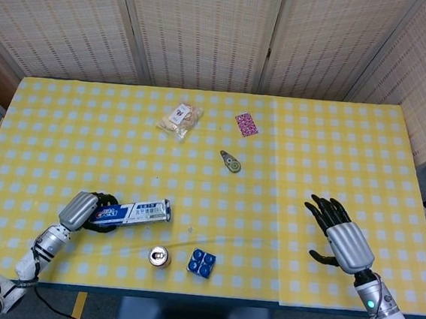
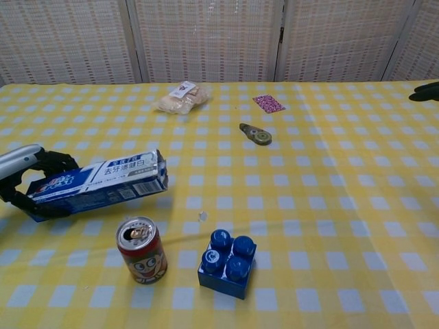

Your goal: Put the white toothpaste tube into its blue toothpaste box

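Note:
The blue toothpaste box lies almost flat, low over the table at the front left. My left hand grips its left end, fingers wrapped round it. The box's open right end points toward the table's middle. No white toothpaste tube shows in either view; I cannot tell whether it is inside the box. My right hand hovers over the front right of the table, fingers spread and holding nothing. In the chest view only its dark fingertips show at the right edge.
A small red drink can stands just in front of the box. A blue toy brick sits beside the can. Farther back lie a snack bag, a tape dispenser and a pink card.

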